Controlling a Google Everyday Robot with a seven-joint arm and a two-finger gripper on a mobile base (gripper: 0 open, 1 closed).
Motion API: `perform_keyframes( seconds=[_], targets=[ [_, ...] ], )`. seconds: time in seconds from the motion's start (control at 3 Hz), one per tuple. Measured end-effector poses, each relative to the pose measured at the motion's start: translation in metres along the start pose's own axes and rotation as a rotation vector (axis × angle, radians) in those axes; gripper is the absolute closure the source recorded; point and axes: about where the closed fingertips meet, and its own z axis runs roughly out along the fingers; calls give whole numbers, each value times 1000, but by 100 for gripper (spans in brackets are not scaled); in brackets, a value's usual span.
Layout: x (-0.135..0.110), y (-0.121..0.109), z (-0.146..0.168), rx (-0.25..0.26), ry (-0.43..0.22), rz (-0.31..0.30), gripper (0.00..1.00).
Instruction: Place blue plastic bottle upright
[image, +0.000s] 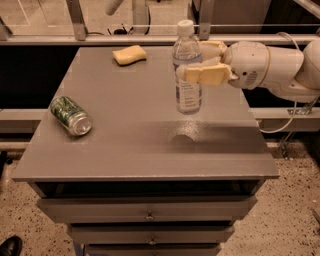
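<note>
End effector (191, 62) clamped around upright blue plastic bottle (188, 97), white cap (185, 27), label (187, 92) print unreadable

Your gripper (192, 61) clasps the upright blue plastic bottle (188, 95), clear, white-capped, pale-labelled, seemingly hovering above the table (125, 125), right side

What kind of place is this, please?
Probably a robot test lab: a gray drawer cabinet on speckled floor, a cable, and the gripper over its far right holding the blue plastic bottle upright.
</note>
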Motion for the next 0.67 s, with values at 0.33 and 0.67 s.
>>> perform_keyframes(
  seconds=[0.33,0.67],
  targets=[
    [9,3,-4,-5,-101,8,100],
    [25,4,-9,1,-132,23,98]
  ],
)
